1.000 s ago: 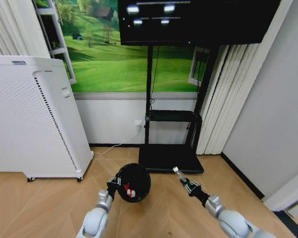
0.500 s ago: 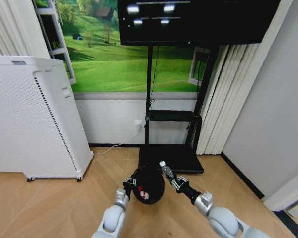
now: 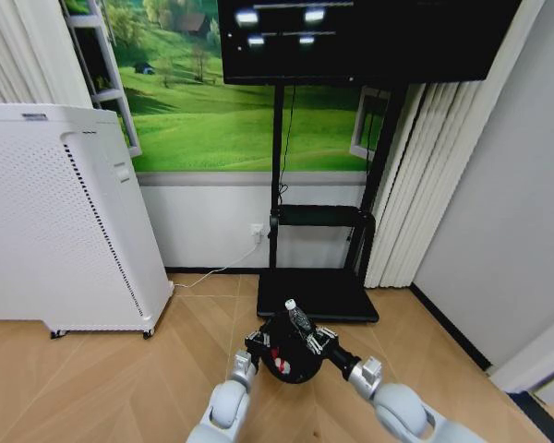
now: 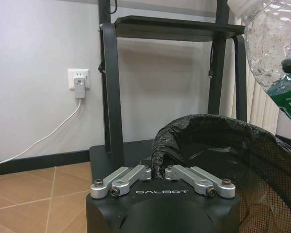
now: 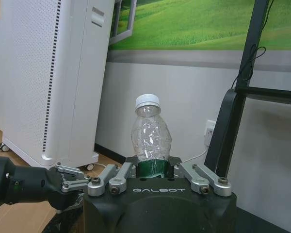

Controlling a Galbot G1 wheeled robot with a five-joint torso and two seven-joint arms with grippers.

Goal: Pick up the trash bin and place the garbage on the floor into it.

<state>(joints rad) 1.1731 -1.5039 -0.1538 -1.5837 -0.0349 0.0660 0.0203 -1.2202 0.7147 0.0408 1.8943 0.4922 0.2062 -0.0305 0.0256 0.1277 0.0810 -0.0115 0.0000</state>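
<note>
Left gripper (image 4: 157,175) clenched on trash bin (image 3: 286,355) rim; right gripper (image 5: 155,172) grasps bottle (image 3: 298,321) at bin's 12 o'clock: centre over opening, then release.

The head view looks forward and down from high up, the black stand (image 3: 319,231) at twelve o'clock. Each wrist view sits low, just behind its own fingers, facing the wall. Both share the stand (image 4: 111,87) (image 5: 242,97); the left wrist view sees the wall socket (image 4: 78,80) near.
</note>
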